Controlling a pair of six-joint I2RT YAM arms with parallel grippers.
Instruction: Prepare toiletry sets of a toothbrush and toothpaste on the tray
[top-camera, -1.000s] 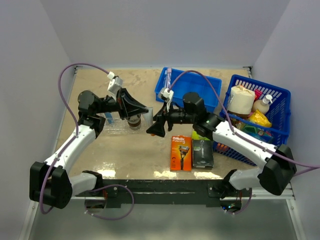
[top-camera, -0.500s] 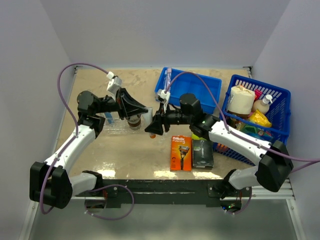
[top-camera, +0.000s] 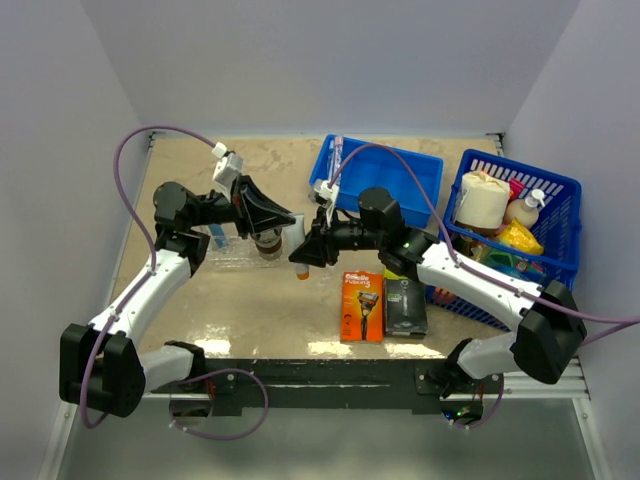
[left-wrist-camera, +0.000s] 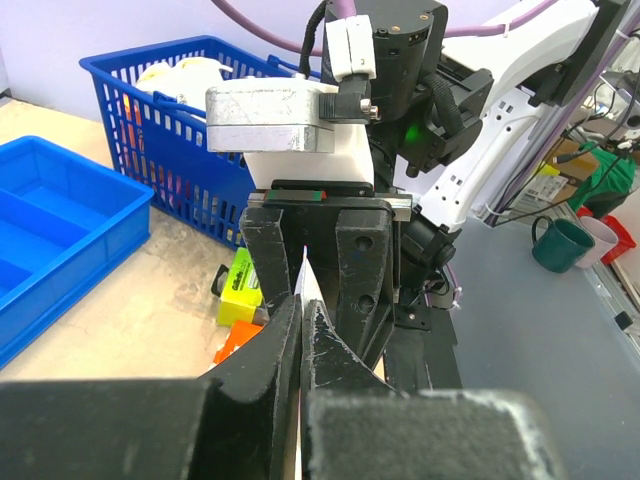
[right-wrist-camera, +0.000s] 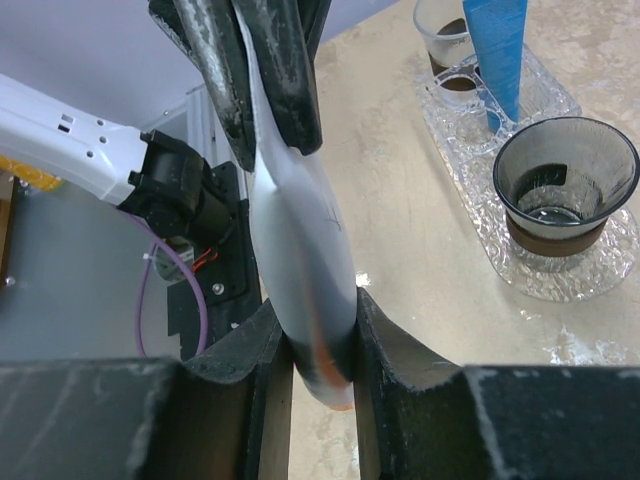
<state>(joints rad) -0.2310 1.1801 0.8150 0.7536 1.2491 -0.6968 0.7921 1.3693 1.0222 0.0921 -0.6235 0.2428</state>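
Pinching the toothpaste tube (right-wrist-camera: 300, 250) from opposite ends, the left claw (left-wrist-camera: 300, 335) and right claw (right-wrist-camera: 318, 345) both clamp it above the desk (right-wrist-camera: 420, 300), just beside the tray (right-wrist-camera: 520, 285). This looks like a handover before placing it there.

toothpaste tube (right-wrist-camera: 300, 250): upper end hidden inside the left gripper (right-wrist-camera: 270, 130) — blurred
tray (top-camera: 225, 262): near the desk's left edge, partly covered by that gripper
blue item (right-wrist-camera: 497, 50): top cropped
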